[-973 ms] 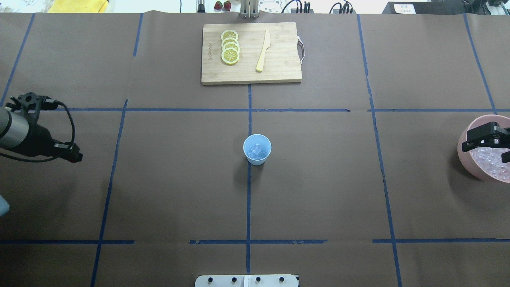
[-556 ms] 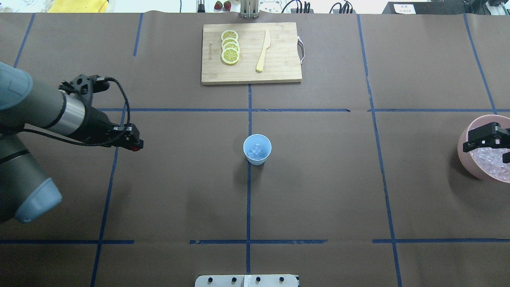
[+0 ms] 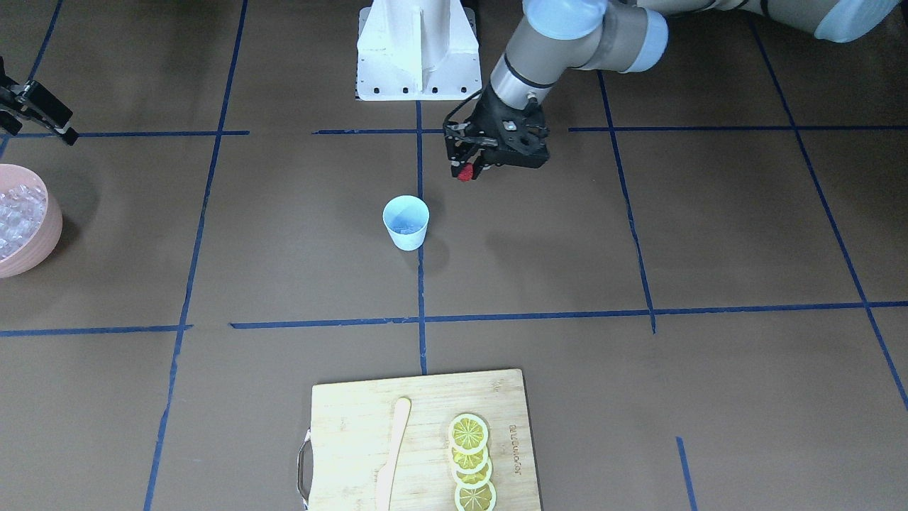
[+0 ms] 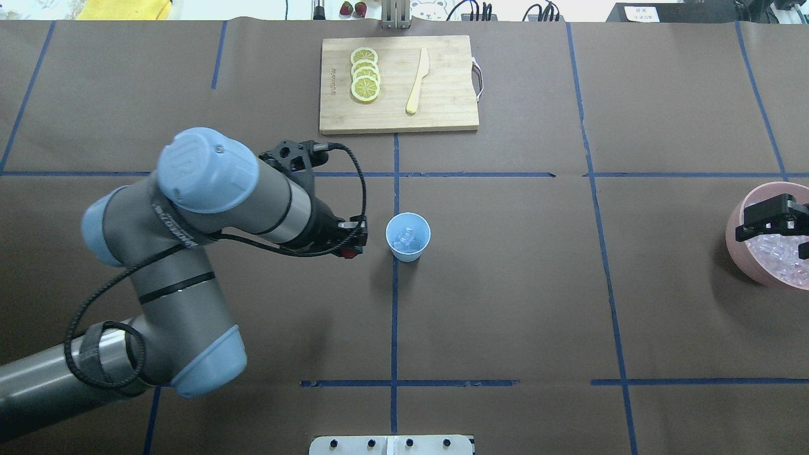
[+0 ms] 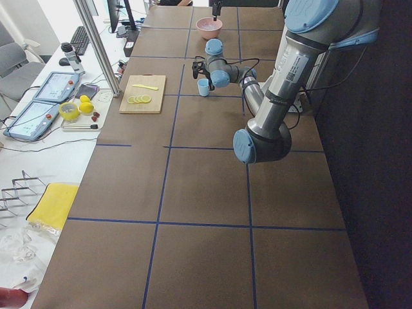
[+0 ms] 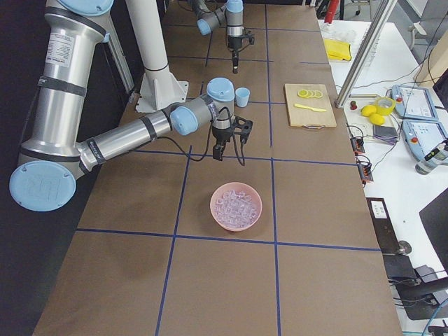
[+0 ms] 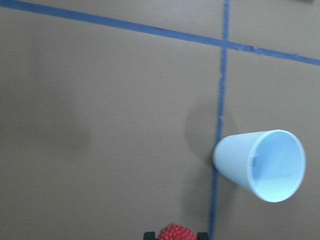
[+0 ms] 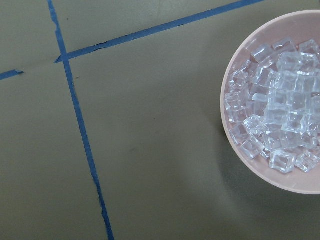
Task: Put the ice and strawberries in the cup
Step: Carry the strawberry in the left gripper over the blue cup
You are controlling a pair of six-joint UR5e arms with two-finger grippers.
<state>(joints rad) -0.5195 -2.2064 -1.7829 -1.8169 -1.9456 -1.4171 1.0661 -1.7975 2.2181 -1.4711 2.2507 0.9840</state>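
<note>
Overhead exterior view: the strawberry [image 4: 347,254] is being kept clamped between the fingers of the left gripper [image 4: 349,249], just beside the cup [image 4: 407,237] and not over its mouth. Ice [image 4: 406,239] is being shown inside the cup here, while the left wrist view is giving only the inner wall. The right gripper [image 4: 772,218] is being held over the pink bowl [image 4: 736,253], fingers apart; the cubes heaped in the bowl are being shown clearly also by the right wrist view.
</note>
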